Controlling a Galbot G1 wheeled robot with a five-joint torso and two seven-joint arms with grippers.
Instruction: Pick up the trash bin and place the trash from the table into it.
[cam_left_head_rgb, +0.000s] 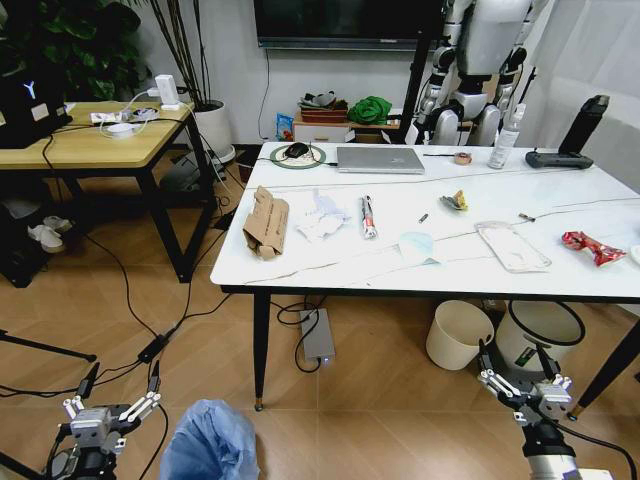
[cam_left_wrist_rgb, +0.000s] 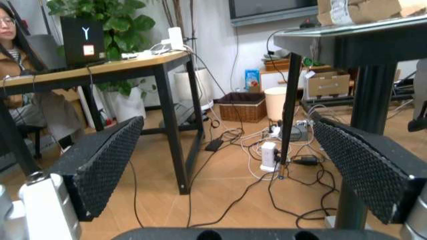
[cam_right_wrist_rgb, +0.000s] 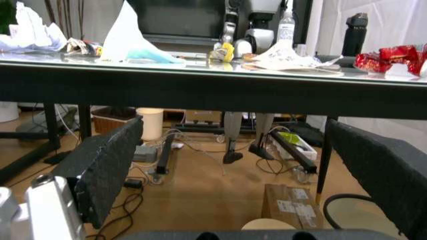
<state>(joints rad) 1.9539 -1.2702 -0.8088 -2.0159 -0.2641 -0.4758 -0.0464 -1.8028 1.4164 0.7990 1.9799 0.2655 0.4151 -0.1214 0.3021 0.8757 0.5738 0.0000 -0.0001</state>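
Observation:
The trash bin (cam_left_head_rgb: 210, 442), lined with a puffy light-blue bag, stands on the floor at the near edge, just right of my left gripper (cam_left_head_rgb: 108, 411). That gripper hangs low and open (cam_left_wrist_rgb: 227, 170), holding nothing. My right gripper (cam_left_head_rgb: 525, 386) is also low and open (cam_right_wrist_rgb: 240, 170), in front of the table's right end. On the table (cam_left_head_rgb: 330, 270) lies trash: crushed cardboard (cam_left_head_rgb: 265, 222), crumpled white paper (cam_left_head_rgb: 320, 215), a face mask (cam_left_head_rgb: 417, 246), a clear plastic pack (cam_left_head_rgb: 512, 246) and a red wrapper (cam_left_head_rgb: 592, 247). The mask (cam_right_wrist_rgb: 140, 55) and the red wrapper (cam_right_wrist_rgb: 390, 55) sit above the right gripper's height.
A cream bin (cam_left_head_rgb: 458, 335) and a black-rimmed white bin (cam_left_head_rgb: 540, 335) stand under the table. A laptop (cam_left_head_rgb: 380, 159) and a spray bottle (cam_left_head_rgb: 505, 140) are at its far side. A wooden table (cam_left_head_rgb: 90, 140) stands left. Cables and a power strip (cam_left_head_rgb: 317, 335) cross the floor.

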